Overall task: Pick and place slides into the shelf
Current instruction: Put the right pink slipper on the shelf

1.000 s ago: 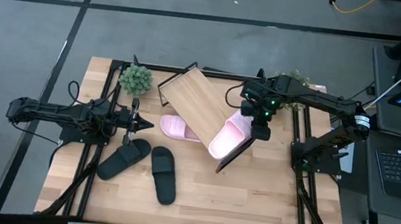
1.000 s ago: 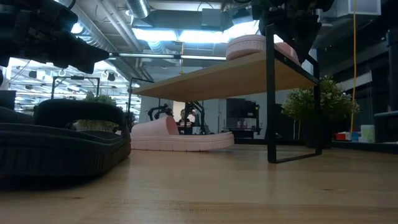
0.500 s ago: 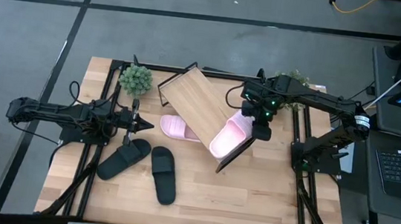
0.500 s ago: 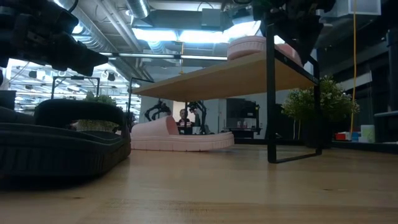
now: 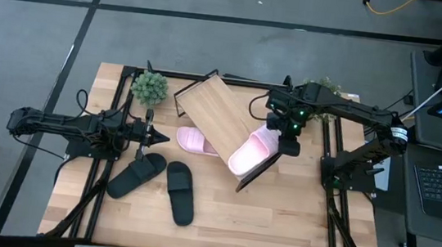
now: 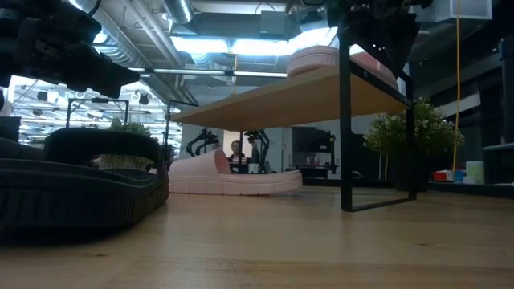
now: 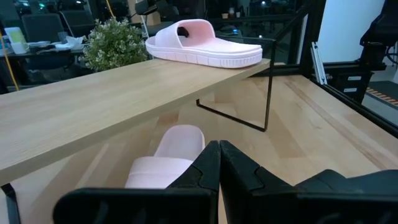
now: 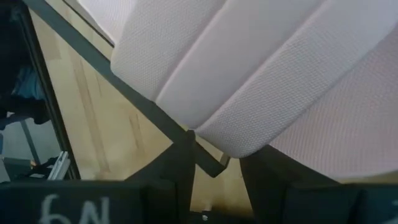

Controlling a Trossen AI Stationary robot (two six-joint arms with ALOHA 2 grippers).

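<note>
Slide, pale pink wide-strap sandal (image 5: 250, 150) | lies crosswise at right end of light wood-grain shelf board (image 5: 212, 110), overhanging | right gripper (image 5: 287, 134) just beside its toe end, fingers spread | left gripper (image 5: 154, 135) pressed together, beside shelf's left edge

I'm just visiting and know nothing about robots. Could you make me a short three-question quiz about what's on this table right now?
1. True or false: one pink slide lies on top of the shelf.
2. How many black slides lie on the tabletop?
3. Where is the other pink slide?
A. on the shelf
B. on the tabletop, partly under the shelf
C. held by the left gripper

Key:
1. True; the right gripper is at its end.
2. Two, side by side near the left gripper, whose fingers are closed.
3. B
</note>
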